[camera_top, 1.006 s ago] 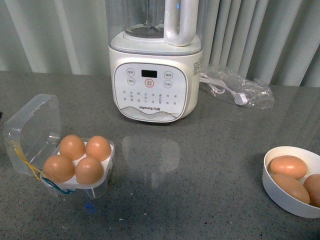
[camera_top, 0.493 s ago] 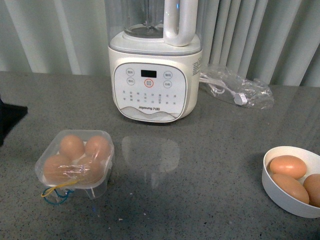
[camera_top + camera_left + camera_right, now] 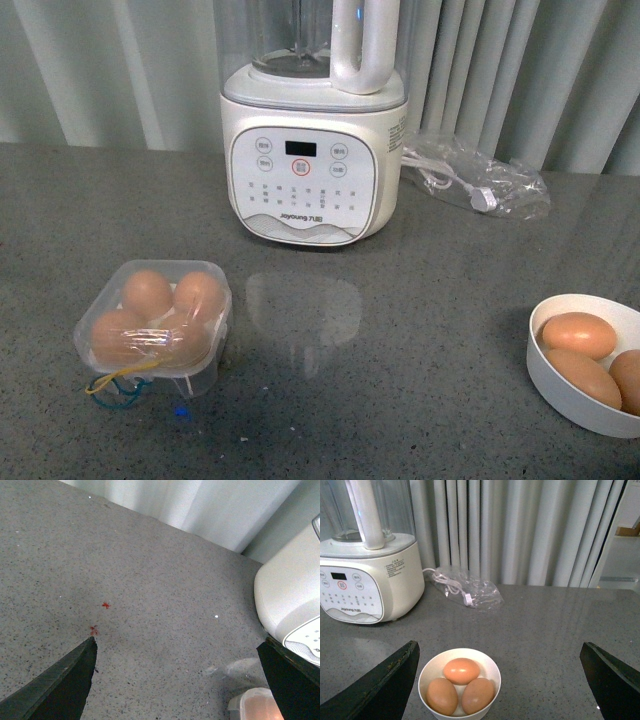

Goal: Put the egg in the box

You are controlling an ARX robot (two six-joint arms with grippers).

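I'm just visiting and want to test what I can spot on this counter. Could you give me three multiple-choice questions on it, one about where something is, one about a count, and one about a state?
1. Where does the egg box stand in the front view?
A. In front of the blender, toward the left
B. Inside the white bowl
C. On top of the blender

2. How many eggs lie in the white bowl?
A. One
B. Three
C. Six

3. What state is the egg box lid in?
A. Removed
B. Standing open
C. Closed over the eggs

Answers:
1. A: the egg box sits on the grey counter, nearer and left of the blender.
2. B: the right wrist view shows three eggs in the white bowl.
3. C: the clear lid lies flat over four eggs.
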